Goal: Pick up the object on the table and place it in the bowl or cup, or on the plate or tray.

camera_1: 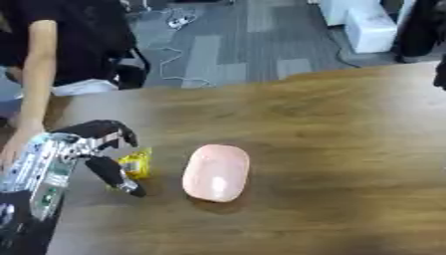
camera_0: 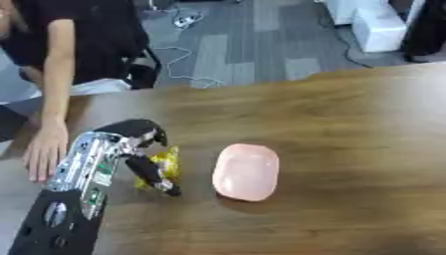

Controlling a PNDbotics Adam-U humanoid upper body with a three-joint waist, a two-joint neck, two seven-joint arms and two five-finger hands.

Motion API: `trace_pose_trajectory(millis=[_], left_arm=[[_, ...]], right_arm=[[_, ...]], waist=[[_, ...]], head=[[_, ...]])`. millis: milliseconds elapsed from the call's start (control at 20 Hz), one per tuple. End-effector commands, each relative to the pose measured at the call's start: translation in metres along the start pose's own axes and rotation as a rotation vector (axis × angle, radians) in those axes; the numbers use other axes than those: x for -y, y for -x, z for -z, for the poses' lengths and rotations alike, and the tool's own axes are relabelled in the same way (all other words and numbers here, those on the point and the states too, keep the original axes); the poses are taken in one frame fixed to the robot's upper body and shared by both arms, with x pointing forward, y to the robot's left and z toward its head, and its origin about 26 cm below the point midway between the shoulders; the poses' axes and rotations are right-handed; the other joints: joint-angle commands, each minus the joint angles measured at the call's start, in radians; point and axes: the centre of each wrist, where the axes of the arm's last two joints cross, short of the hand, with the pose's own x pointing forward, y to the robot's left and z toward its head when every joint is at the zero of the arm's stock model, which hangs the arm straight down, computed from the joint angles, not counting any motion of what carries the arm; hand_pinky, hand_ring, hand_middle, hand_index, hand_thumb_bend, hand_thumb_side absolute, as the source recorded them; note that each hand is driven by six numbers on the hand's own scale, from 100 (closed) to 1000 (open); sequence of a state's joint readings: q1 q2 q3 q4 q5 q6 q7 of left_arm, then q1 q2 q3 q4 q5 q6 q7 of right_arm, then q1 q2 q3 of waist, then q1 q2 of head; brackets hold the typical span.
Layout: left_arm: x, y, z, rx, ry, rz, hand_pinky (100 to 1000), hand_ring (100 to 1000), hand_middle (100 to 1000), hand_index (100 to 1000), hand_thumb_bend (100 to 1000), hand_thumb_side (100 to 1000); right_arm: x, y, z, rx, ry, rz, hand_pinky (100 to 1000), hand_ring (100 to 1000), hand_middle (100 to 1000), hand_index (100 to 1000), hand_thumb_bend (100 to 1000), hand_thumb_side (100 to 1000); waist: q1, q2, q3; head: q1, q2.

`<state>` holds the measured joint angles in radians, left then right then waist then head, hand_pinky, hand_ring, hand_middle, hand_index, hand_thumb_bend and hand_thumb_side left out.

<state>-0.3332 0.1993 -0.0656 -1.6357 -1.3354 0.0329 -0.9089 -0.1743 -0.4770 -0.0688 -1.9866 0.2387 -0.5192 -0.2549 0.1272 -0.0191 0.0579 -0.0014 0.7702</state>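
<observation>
1. The left hand (camera_0: 135,144) reaches in from the lower left, its fingers (camera_0: 153,174) open above a small yellow object (camera_0: 166,164), which lies on the wooden counter (camera_0: 348,124)
2. A pink oval plate (camera_0: 247,172) lies on the counter just to the right of the yellow object, apart from it
3. The right hand shows in neither view

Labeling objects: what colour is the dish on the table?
Pale pink, plain, no pattern. The dish shows best in the left eye view.
</observation>
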Motion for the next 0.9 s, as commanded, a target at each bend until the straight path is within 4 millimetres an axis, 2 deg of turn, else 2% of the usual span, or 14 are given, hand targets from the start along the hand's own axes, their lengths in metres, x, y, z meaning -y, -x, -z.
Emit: trace_pose_trajectory(millis=[50, 600, 900], left_arm=[[-0.003, 0.006, 0.002, -0.046, -0.003, -0.002, 653, 747, 783, 807, 1000, 470], [0.006, 0.008, 0.013, -0.041, 0.05, -0.022, 654, 746, 779, 796, 998, 507], [0.008, 0.014, 0.017, -0.071, 0.062, -0.037, 642, 731, 770, 791, 989, 494]], right_arm=[[0.006, -0.002, 0.005, 0.024, -0.006, -0.019, 100, 238, 329, 687, 100, 1000], [0.006, -0.002, 0.005, 0.027, -0.01, -0.019, 100, 237, 329, 686, 100, 1000], [0.006, -0.002, 0.005, 0.027, -0.011, -0.02, 100, 237, 328, 685, 100, 1000]], waist=[[-0.004, -0.006, 0.0], [-0.004, -0.006, -0.001], [-0.004, -0.006, 0.0]], head=[[-0.007, 0.0], [-0.009, 0.0], [-0.011, 0.0]])
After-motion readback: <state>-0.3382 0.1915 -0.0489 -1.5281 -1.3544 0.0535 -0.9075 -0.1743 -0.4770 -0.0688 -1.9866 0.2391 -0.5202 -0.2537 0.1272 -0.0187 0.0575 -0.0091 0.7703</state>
